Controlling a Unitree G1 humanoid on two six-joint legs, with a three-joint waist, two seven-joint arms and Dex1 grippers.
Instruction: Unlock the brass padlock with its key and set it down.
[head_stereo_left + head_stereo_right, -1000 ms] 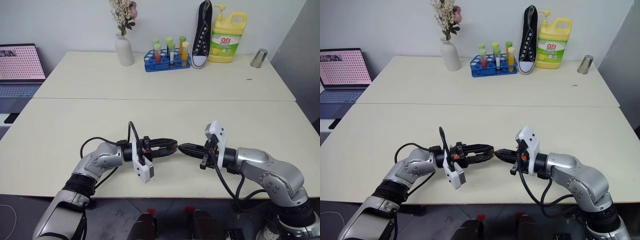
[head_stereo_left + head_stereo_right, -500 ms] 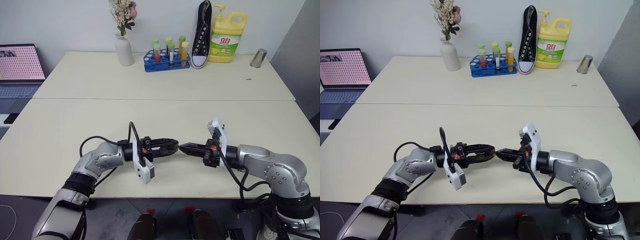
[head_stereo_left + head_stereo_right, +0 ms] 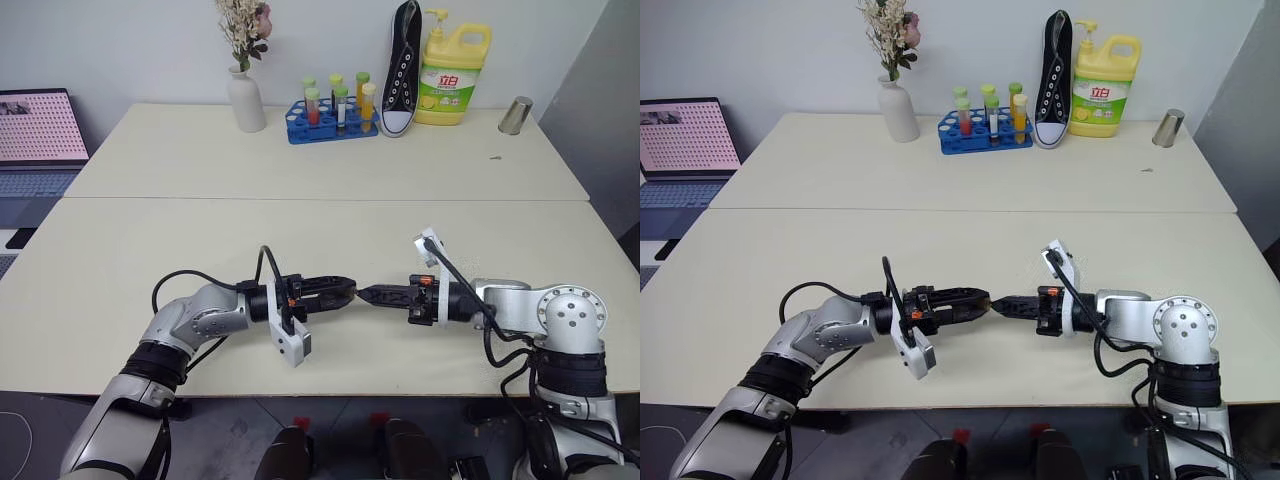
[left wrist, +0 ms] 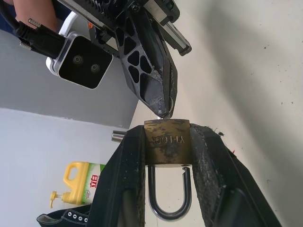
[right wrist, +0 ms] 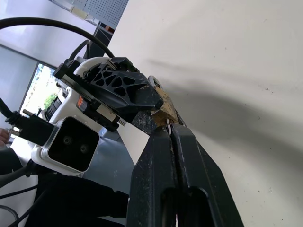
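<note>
The brass padlock point(image 4: 166, 139) sits clamped between the fingers of my left gripper point(image 3: 343, 292), just above the near table point(image 3: 300, 230). Its silver shackle point(image 4: 169, 201) points back toward the left wrist, and one leg ends a little short of the body. My right gripper point(image 3: 367, 294) faces it tip to tip, shut on the key point(image 4: 164, 115). Only a small silvery tip of the key shows, right at the padlock's end face. In the right wrist view, the right gripper point(image 5: 168, 130) meets the brass body point(image 5: 165, 109) at its tips.
Along the far table's back edge stand a white vase with flowers point(image 3: 246, 100), a blue test tube rack point(image 3: 333, 118), a black shoe point(image 3: 402, 65), a yellow detergent bottle point(image 3: 455, 75) and a metal cup point(image 3: 516, 115). A laptop point(image 3: 40, 130) is at the left.
The right wrist has rolled about its own line, and its white camera housing and forearm have swung round. Both gripper tips stayed together at the padlock. The left arm barely moved.
</note>
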